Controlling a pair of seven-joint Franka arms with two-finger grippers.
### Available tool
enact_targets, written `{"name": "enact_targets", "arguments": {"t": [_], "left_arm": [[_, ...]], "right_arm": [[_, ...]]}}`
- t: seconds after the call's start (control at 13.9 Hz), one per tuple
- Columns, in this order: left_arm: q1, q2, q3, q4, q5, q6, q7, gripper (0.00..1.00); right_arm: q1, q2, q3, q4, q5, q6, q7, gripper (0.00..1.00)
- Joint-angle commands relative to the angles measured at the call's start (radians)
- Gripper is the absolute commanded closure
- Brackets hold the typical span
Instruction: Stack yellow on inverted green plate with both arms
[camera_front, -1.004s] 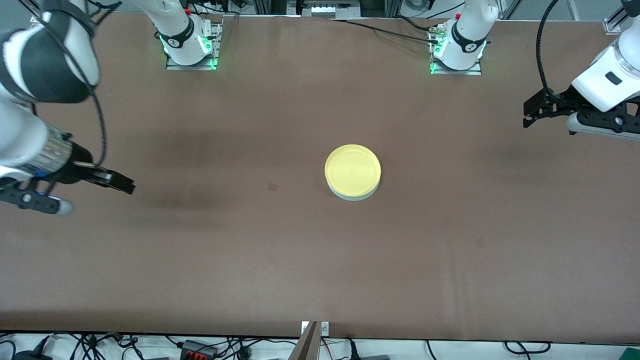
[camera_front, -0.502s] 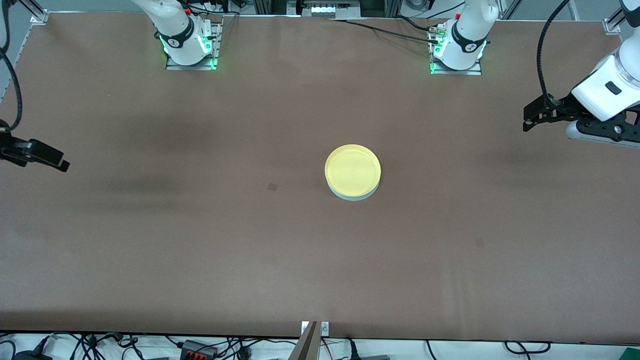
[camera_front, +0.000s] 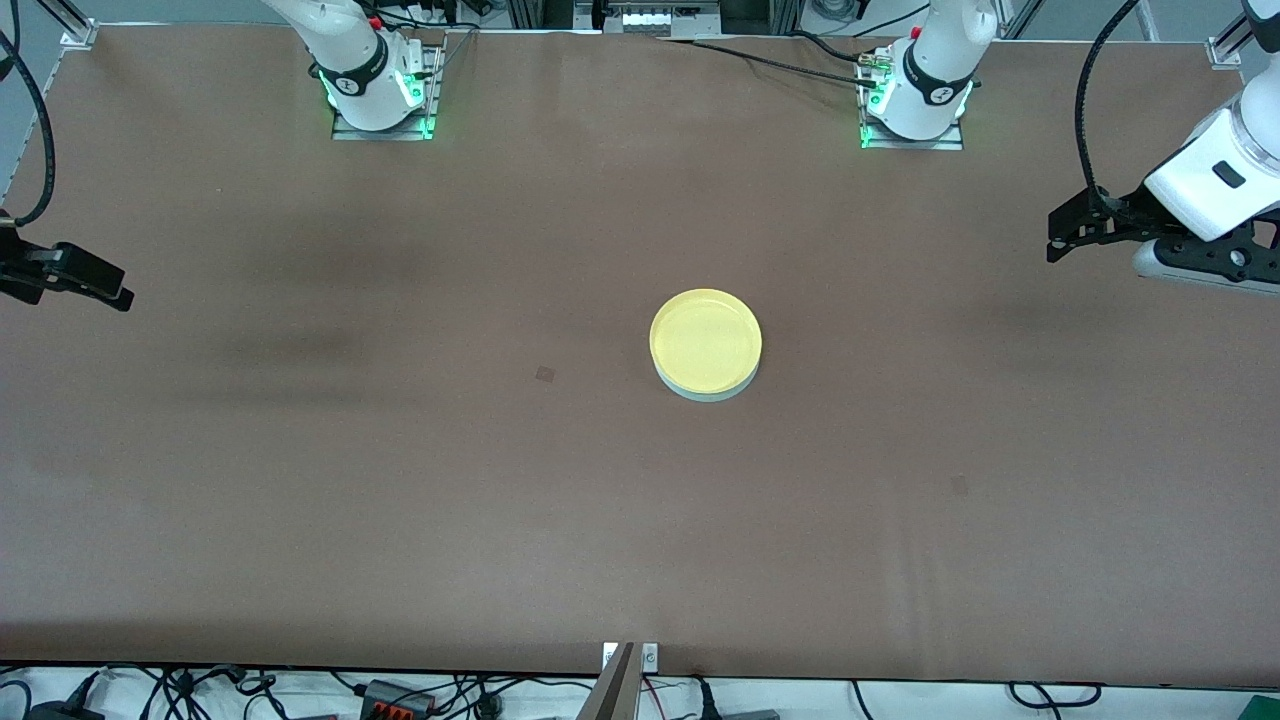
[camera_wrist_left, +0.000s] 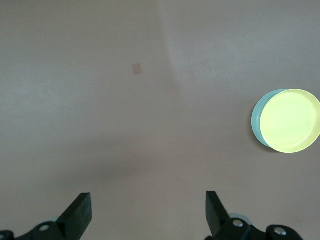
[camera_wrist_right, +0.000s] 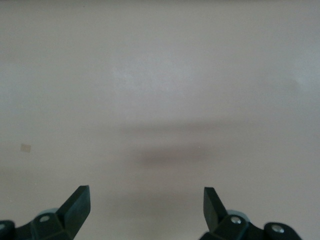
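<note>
Stack looks complete: yellow (camera_front: 705, 340) atop green plate (camera_front: 712, 393) mid-frame; left tool (camera_front: 1062, 232) and right tool (camera_front: 95, 283), both released, parked at frame edges.

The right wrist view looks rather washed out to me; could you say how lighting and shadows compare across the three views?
Right wrist view: pale and hazy, a soft dark shadow band on the table above the open right gripper. Left wrist view: equally pale, but the yellow plate on the green plate shows crisp; left gripper open. Front view: richer brown, with faint smudged shadows toward the right arm's end.
</note>
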Motion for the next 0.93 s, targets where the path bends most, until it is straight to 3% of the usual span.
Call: {"name": "enact_targets", "arguments": {"t": [0.0, 0.22, 0.86], "left_arm": [[0.004, 0.011, 0.003, 0.030, -0.025, -0.024, 0.017, 0.00], [0.006, 0.011, 0.003, 0.030, -0.024, -0.024, 0.017, 0.00], [0.003, 0.011, 0.002, 0.032, -0.024, -0.026, 0.017, 0.00]], "right_arm": [[-0.009, -0.097, 0.007, -0.153, -0.017, 0.078, -0.028, 0.00], [-0.009, -0.171, 0.005, -0.276, -0.017, 0.133, -0.011, 0.00], [-0.009, -0.172, 0.005, -0.250, -0.017, 0.067, -0.017, 0.00]]}}
